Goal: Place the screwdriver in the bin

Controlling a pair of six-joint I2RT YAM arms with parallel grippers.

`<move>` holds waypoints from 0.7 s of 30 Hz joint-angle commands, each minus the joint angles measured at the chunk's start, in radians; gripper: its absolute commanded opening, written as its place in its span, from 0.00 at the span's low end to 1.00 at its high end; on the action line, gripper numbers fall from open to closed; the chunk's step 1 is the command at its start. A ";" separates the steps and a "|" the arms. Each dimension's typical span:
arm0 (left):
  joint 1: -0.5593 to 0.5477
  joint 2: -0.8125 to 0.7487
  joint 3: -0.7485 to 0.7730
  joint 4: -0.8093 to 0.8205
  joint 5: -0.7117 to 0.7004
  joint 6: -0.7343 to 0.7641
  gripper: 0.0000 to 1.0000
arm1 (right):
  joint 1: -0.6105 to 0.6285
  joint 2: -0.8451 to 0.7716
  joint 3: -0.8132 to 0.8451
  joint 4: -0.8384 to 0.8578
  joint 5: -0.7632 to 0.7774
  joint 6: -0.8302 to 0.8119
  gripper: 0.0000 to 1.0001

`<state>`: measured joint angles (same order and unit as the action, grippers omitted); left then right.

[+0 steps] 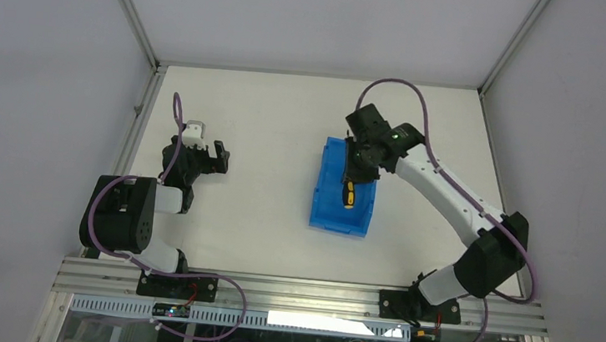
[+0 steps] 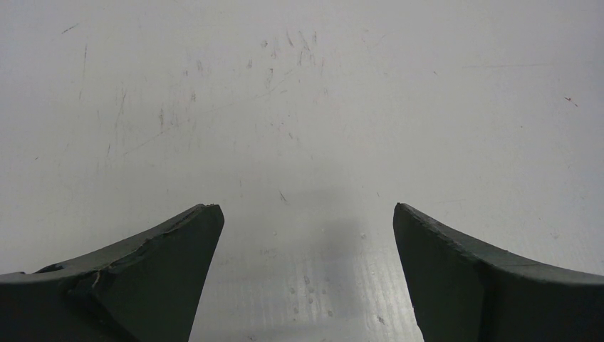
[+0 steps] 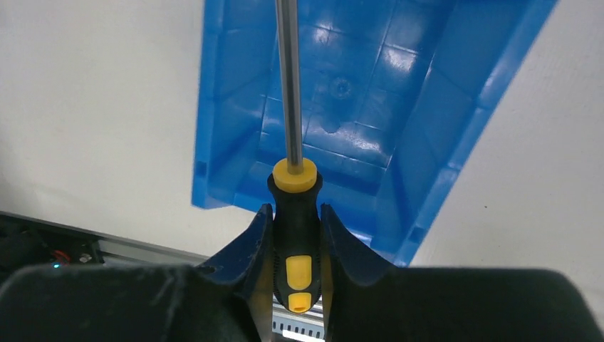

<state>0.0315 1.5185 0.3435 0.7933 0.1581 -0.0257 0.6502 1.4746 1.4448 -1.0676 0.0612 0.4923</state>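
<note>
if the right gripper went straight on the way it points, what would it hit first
Most likely the floor of the bin, touched first by the handle end of the screwdriver clamped in the right gripper. The tip is out of frame, so depth is unclear.

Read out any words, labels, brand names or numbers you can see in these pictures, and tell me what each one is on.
No readable text in any view.
On the screwdriver handle: plain yellow and black, no brand showing.
On the bin floor: a round moulded mark, no letters legible.
On the table: scratches only.
On the small board at the front rail: too small to read.
</note>
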 commanded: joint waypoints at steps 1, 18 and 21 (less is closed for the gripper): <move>-0.009 -0.011 0.017 0.055 0.005 0.000 0.99 | 0.029 0.081 -0.097 0.180 -0.034 0.019 0.00; -0.010 -0.012 0.017 0.056 0.004 0.000 0.99 | 0.075 0.335 -0.166 0.273 0.182 0.091 0.33; -0.010 -0.012 0.017 0.056 0.005 0.000 0.99 | 0.079 0.304 -0.153 0.252 0.204 0.093 0.45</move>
<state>0.0315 1.5185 0.3435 0.7933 0.1581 -0.0257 0.7193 1.8328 1.2621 -0.8307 0.1928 0.5583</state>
